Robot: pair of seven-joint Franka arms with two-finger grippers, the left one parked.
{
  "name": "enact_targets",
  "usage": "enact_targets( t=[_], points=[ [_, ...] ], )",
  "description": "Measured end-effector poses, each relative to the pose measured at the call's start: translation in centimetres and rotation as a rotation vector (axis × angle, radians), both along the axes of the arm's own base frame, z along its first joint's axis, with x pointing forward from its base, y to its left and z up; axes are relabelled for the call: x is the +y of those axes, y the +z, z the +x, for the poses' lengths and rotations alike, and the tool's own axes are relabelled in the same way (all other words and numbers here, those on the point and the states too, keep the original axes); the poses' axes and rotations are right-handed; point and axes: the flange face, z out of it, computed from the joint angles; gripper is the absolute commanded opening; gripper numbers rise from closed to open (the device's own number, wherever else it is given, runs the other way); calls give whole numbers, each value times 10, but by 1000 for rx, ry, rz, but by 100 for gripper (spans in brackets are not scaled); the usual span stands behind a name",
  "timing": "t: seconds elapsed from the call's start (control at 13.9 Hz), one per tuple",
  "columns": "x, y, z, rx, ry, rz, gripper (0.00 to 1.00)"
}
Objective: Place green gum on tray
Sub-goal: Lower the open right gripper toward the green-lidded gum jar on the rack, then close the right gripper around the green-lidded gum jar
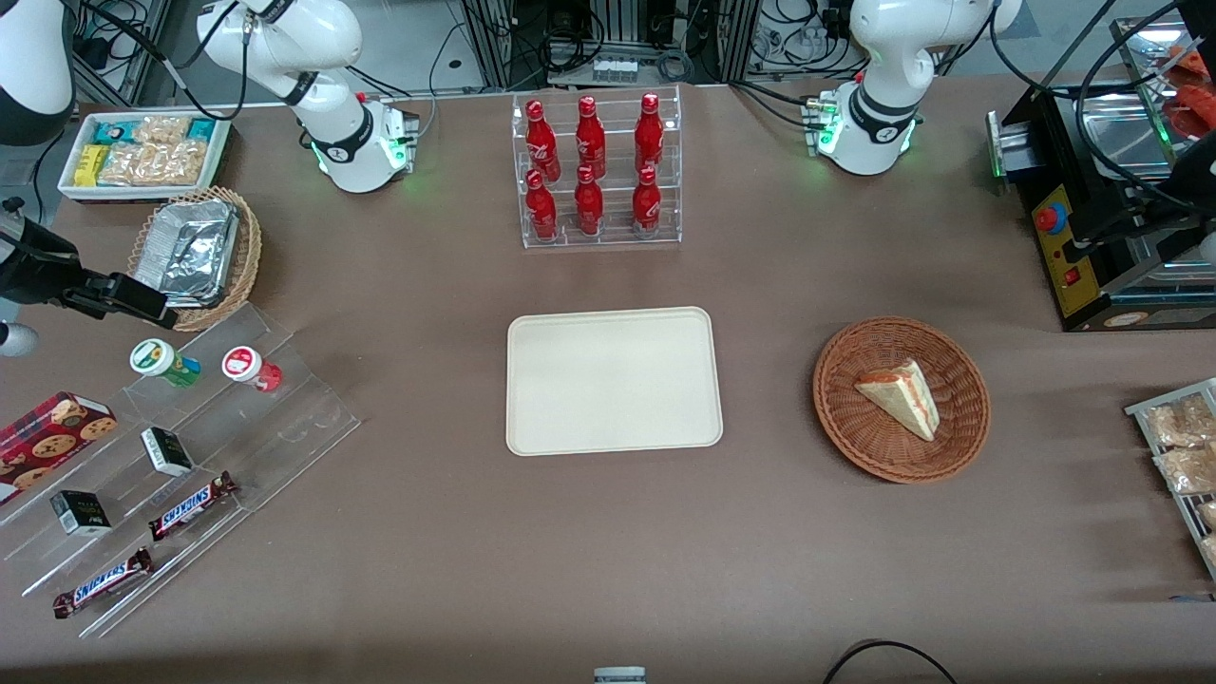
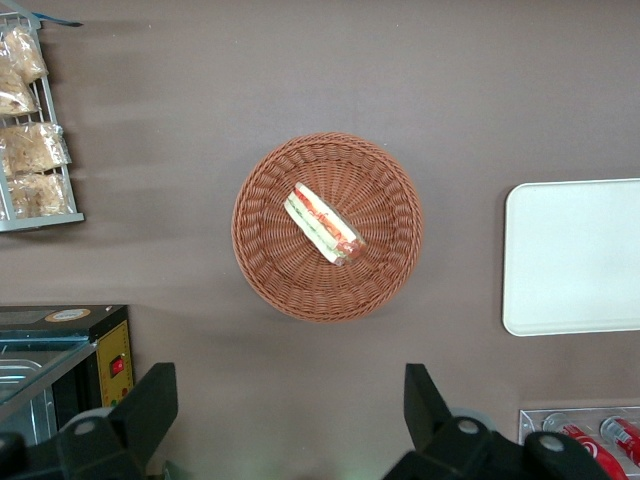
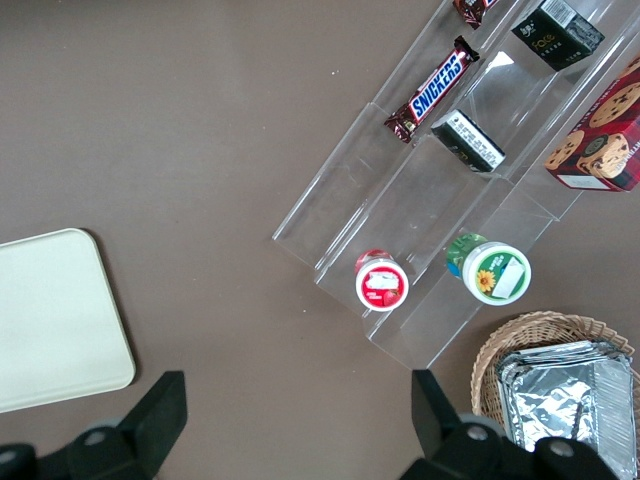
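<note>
The green gum (image 1: 163, 361) (image 3: 490, 270), a green canister with a white lid, stands on the top step of a clear acrylic stand (image 1: 247, 418), beside a red canister (image 1: 249, 367) (image 3: 381, 281). My right gripper (image 1: 150, 306) (image 3: 297, 420) hangs open high above the table, close to the gum and over the stand's edge by the foil basket, with nothing between its fingers (image 3: 160, 410). The cream tray (image 1: 613, 380) (image 3: 55, 320) lies bare at the table's middle, well away from the gum toward the parked arm's end.
The stand also holds Snickers bars (image 1: 190, 505), small black boxes (image 1: 167, 450) and a cookie box (image 1: 47, 432). A wicker basket of foil containers (image 1: 195, 252) and a white snack bin (image 1: 142, 152) sit nearby. A rack of red bottles (image 1: 597, 171) and a sandwich basket (image 1: 901, 399) flank the tray.
</note>
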Motion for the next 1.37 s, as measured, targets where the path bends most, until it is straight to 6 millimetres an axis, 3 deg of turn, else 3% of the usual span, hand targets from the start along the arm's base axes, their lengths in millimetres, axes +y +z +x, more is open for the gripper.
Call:
enact_targets(
  t=[0.5, 0.79, 1.22, 1.37],
  points=[
    [-10, -10, 4, -12, 86, -65, 100],
    [-55, -60, 1, -49, 312, -77, 100],
    [-116, -125, -37, -111, 580, -97, 100],
    [-125, -140, -43, -127, 651, -102, 100]
  ],
)
